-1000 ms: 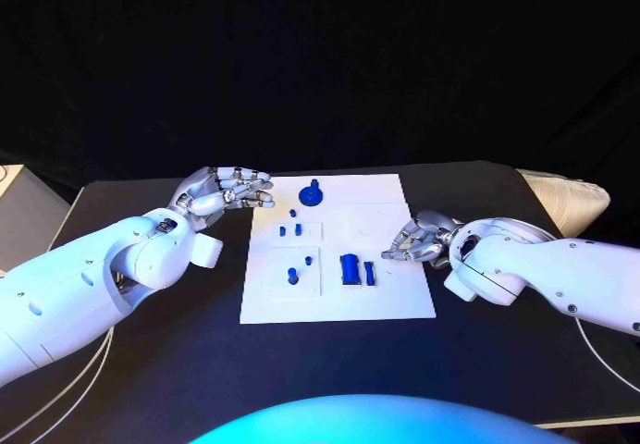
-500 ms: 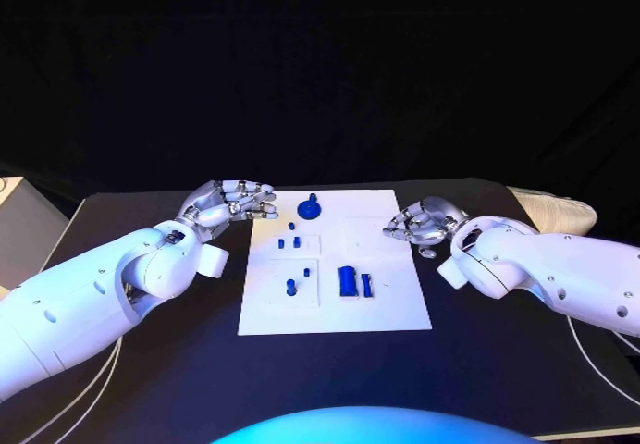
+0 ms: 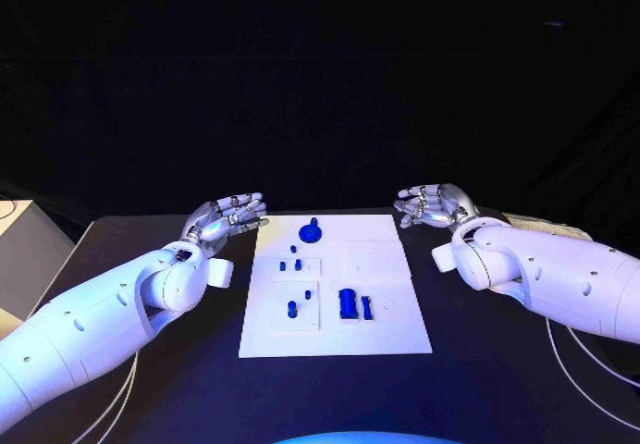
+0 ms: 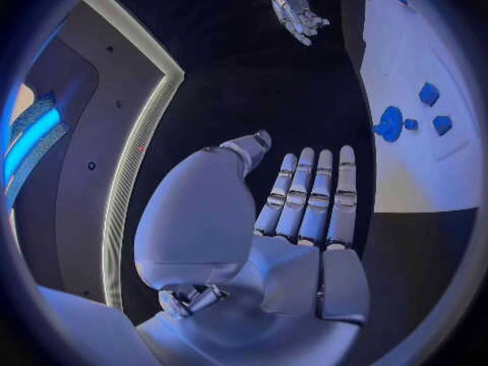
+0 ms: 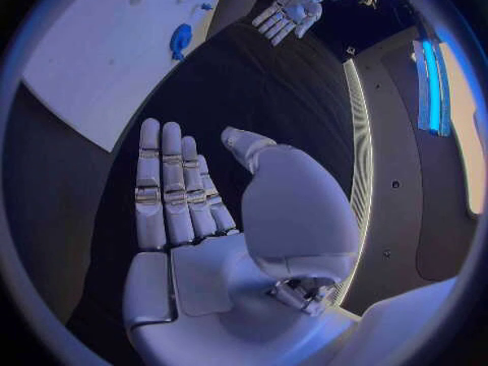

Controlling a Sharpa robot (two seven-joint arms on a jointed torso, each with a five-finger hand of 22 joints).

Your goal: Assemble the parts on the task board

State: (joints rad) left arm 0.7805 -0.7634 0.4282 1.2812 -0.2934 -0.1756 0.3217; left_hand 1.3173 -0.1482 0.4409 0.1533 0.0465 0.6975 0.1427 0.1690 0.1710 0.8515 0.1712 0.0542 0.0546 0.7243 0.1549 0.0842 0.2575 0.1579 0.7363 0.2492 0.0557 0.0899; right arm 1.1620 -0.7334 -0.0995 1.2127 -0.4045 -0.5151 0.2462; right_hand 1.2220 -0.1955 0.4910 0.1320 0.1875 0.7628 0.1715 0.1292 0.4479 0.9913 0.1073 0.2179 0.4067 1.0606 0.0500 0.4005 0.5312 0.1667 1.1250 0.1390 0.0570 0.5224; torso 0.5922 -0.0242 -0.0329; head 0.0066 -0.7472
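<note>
A black table (image 3: pixel 160 388) fills the lower part of the head view. Behind the table's far edge hangs a black backdrop (image 3: pixel 320 92), unlit and without visible detail. A pale cabinet or box (image 3: pixel 24 248) stands just beside the table's left edge. A pale cushioned object (image 3: pixel 549 225) sits at the table's far right corner. Bluish light falls across the table.

My rig's two glossy white, rounded-shell arms end in the silver, segmented metal left hand (image 3: pixel 224 217) and right hand (image 3: pixel 429 205). Thin white cables trail beneath both forearms. In my wrist cameras, each smooth white palm casing carries slim chrome fingers (image 4: pixel 302 193) with dark bands.
</note>
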